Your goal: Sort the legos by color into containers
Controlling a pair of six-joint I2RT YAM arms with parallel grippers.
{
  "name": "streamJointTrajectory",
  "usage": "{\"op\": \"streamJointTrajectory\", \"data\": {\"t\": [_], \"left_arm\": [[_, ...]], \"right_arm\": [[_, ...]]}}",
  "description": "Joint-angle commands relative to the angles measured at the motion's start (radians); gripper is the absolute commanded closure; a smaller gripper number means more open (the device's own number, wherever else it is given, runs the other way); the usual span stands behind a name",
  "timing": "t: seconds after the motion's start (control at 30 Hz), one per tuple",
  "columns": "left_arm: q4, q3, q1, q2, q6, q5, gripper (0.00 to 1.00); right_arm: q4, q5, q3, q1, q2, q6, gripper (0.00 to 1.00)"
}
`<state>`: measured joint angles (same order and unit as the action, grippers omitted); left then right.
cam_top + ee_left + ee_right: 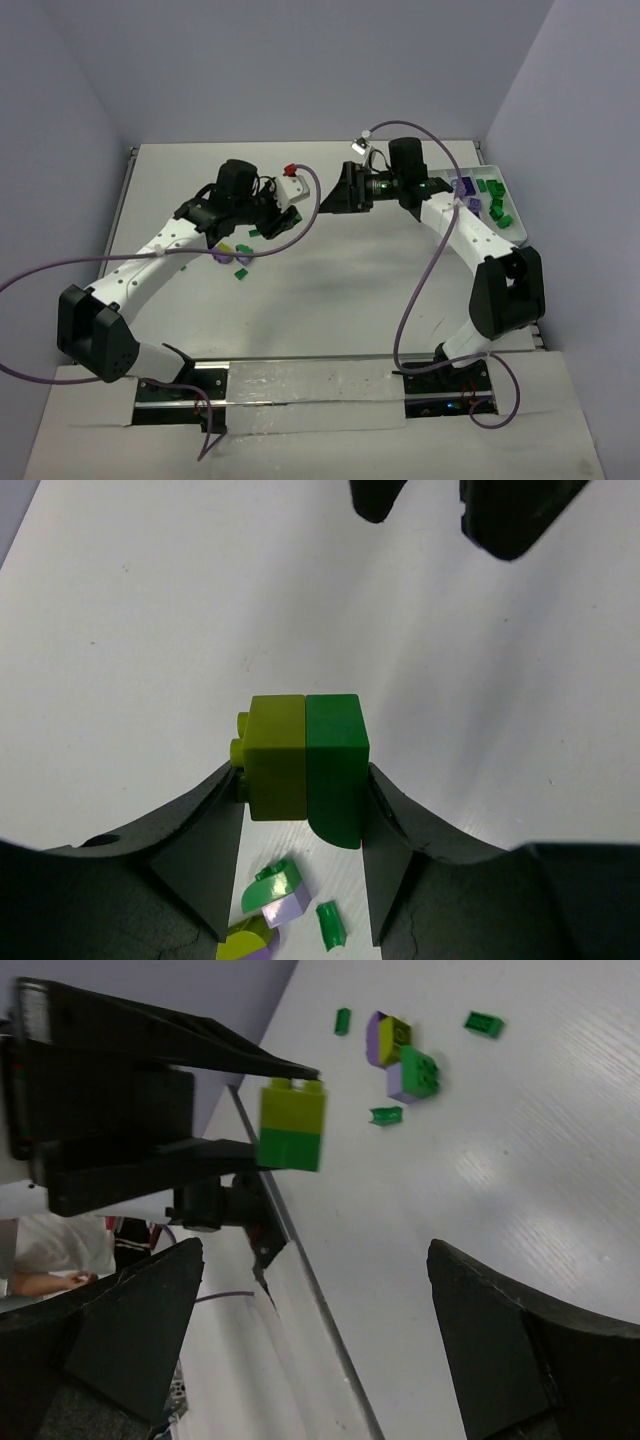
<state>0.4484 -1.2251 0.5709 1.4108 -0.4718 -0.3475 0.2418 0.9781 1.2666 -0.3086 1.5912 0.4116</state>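
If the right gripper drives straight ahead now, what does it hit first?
Probably the joined yellow-green and dark green bricks held in the left gripper, though depth is unclear.

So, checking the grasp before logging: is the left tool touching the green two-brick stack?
Touching. The left wrist view shows the left tool shut on the two-brick stack, one finger pressed against each side.

Held legos (305,770): yellow-green beside dark green. Loose legos (405,1065): purple, green, yellow-green. Tray (517,225) white.
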Motion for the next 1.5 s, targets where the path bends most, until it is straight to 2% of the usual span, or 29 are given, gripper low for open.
{"op": "streamJointTrajectory", "data": {"t": [0.0, 0.1, 0.33, 0.6, 0.77, 0.83, 1.03, 1.1, 1.13, 1.2, 1.23, 1.27, 1.3, 1.33, 1.37, 1.47], "left_arm": [[-0.069, -0.013, 0.038, -0.001, 0.048, 0.021, 0.78], [-0.071, -0.024, 0.064, 0.004, 0.065, 0.033, 0.78], [-0.071, -0.050, 0.086, 0.014, 0.087, 0.037, 0.79], [-0.081, -0.075, 0.090, 0.027, 0.116, 0.045, 0.79], [-0.090, -0.082, 0.089, 0.031, 0.133, 0.046, 0.80], [-0.095, -0.085, 0.090, 0.033, 0.140, 0.049, 0.80], [-0.121, -0.082, 0.087, 0.034, 0.164, 0.088, 0.79], [-0.132, -0.085, 0.087, 0.039, 0.187, 0.112, 0.73], [-0.136, -0.087, 0.087, 0.040, 0.199, 0.118, 0.66], [-0.140, -0.094, 0.086, 0.050, 0.238, 0.149, 0.38], [-0.129, -0.099, 0.085, 0.050, 0.239, 0.150, 0.38], [-0.096, -0.117, 0.078, 0.056, 0.249, 0.151, 0.13], [-0.095, -0.125, 0.078, 0.057, 0.254, 0.136, 0.01], [-0.079, -0.128, 0.055, 0.054, 0.259, 0.108, 0.01], [-0.053, -0.128, 0.029, 0.040, 0.275, 0.005, 0.01], [-0.007, -0.133, -0.078, 0.013, 0.317, -0.178, 0.01]], "right_arm": [[-0.086, 0.004, 0.020, -0.053, -0.051, 0.047, 0.00], [-0.025, -0.058, 0.070, -0.098, -0.022, -0.007, 0.00], [0.028, -0.095, 0.100, -0.120, 0.044, -0.010, 0.03], [0.031, -0.083, 0.093, -0.132, 0.075, -0.001, 0.16], [0.025, -0.058, 0.092, -0.139, 0.085, 0.005, 0.27], [0.021, -0.041, 0.090, -0.141, 0.088, 0.008, 0.41], [-0.038, 0.055, 0.058, -0.145, 0.082, 0.044, 0.60], [-0.060, 0.092, 0.053, -0.145, 0.080, 0.061, 0.78], [-0.061, 0.101, 0.053, -0.145, 0.081, 0.060, 0.85], [-0.044, 0.110, 0.060, -0.145, 0.082, 0.041, 1.00], [-0.030, 0.110, 0.065, -0.145, 0.081, 0.025, 1.00], [-0.004, 0.117, 0.071, -0.139, 0.079, -0.002, 1.00], [0.008, 0.117, 0.071, -0.139, 0.079, -0.002, 1.00], [0.019, 0.119, 0.069, -0.129, 0.076, -0.016, 1.00], [0.044, 0.119, 0.068, -0.116, 0.067, -0.070, 1.00], [0.178, 0.103, 0.079, -0.070, 0.059, -0.240, 1.00]]}}
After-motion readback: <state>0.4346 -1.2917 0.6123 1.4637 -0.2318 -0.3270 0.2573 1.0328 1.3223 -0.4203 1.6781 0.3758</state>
